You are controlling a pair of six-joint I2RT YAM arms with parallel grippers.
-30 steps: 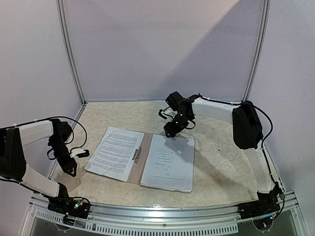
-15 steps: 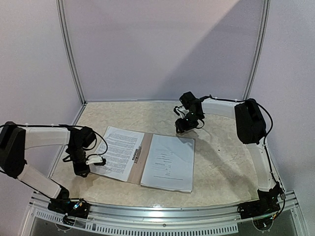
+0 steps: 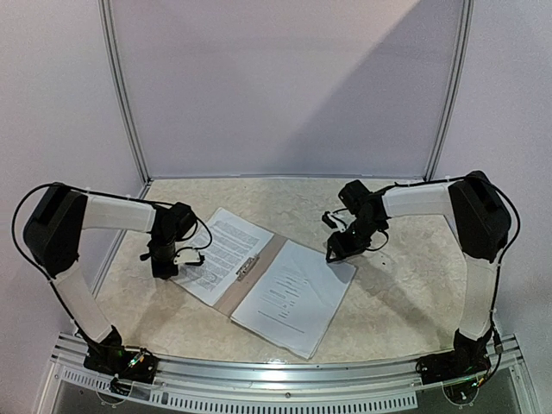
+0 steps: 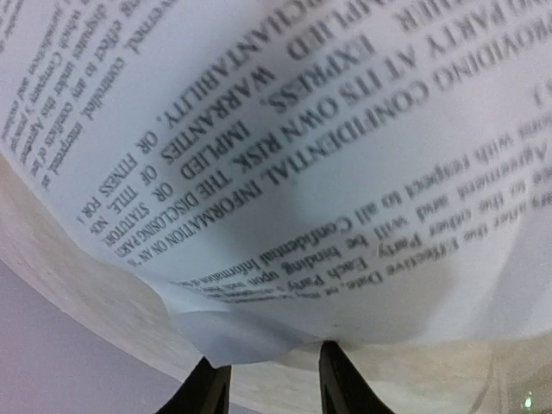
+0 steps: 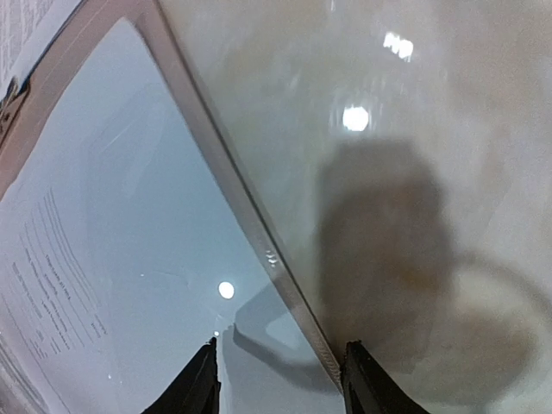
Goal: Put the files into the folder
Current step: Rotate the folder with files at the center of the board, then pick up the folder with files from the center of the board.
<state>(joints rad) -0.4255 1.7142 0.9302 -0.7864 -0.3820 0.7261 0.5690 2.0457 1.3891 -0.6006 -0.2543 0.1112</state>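
On the mottled beige tabletop point(image 3: 405, 293), the flat taupe grey-brown folder point(image 3: 233, 295) lies open and askew. A white printed sheet point(image 3: 226, 250) covers its left half and a glossy clear-sleeved sheet point(image 3: 293, 297) covers its right. The left hand point(image 3: 164, 266) sits at the white printed sheet's left edge with its fingers point(image 4: 210, 390) apart, and the paper's lifted, curling edge arches just over them. The right hand point(image 3: 335, 252), fingers likewise apart, straddles the folder's far right edge, one finger over the sleeve and one over bare tabletop.
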